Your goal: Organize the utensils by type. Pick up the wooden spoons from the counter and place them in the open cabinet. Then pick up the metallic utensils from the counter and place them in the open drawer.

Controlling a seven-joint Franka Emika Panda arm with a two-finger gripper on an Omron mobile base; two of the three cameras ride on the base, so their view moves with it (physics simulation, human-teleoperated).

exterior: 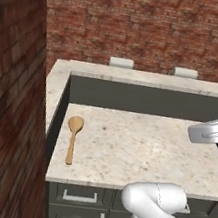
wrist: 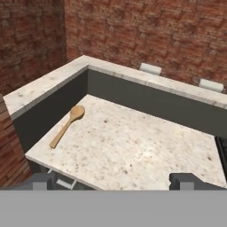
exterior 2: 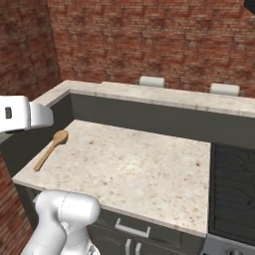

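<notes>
In the hand view the claw hangs high above the near edge of the counter, holding nothing; its two dark fingertips stand wide apart at the bottom of that view, one at the lower left, the other at the lower right. Beneath the worktop's front edge run dark grey cupboard fronts with silver bar handles.

On the beige speckled stone lies one wooden spoon, flat, alone near the counter's left end. Seen from the hand, it sits ahead of the claw and off to the left, well apart from both fingertips, closer to the left one. Its round bowl points away toward the back wall and its long handle runs back toward the front edge, slightly slanted. In the left base view the wooden spoon lies close beside the dark upright panel at the counter's left end; in the right base view the wooden spoon shows just below the white arm link.

Farther back a dark grey riser climbs from the worktop to a raised beige ledge that wraps round the left corner. Beyond the ledge, pale chair backs show in front of a red brick wall. At the counter's right end a dark cooktop begins.
</notes>
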